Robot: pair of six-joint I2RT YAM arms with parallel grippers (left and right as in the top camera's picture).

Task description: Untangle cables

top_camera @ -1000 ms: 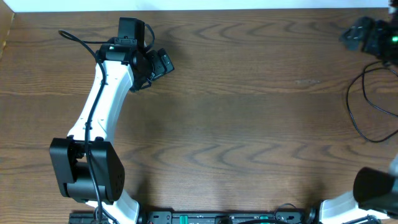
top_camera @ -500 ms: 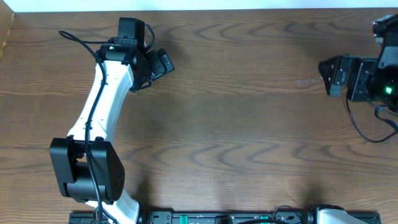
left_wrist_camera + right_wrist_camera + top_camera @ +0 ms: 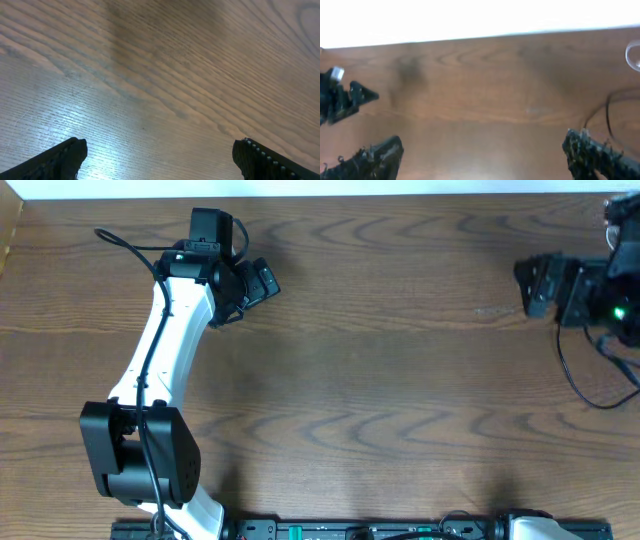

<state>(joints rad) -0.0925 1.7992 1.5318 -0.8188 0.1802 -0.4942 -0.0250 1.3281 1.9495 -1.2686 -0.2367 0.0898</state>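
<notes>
dark wood-grain table (image 3: 400, 380) (white strip (image 3: 400, 188) along its far edge)

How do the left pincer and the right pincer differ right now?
The left pincer hangs over the bare table, toward its left; the right pincer sits at the right edge, near a thin black cord. The left pincer's arm shows nearly whole from above; the right pincer's is mostly cropped. Both are open and empty.

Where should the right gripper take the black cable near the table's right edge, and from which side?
Probably on the curved stretch of the black cable that bulges toward the table's middle, from above, with the open right gripper across it: there it lies flat and free.
</notes>
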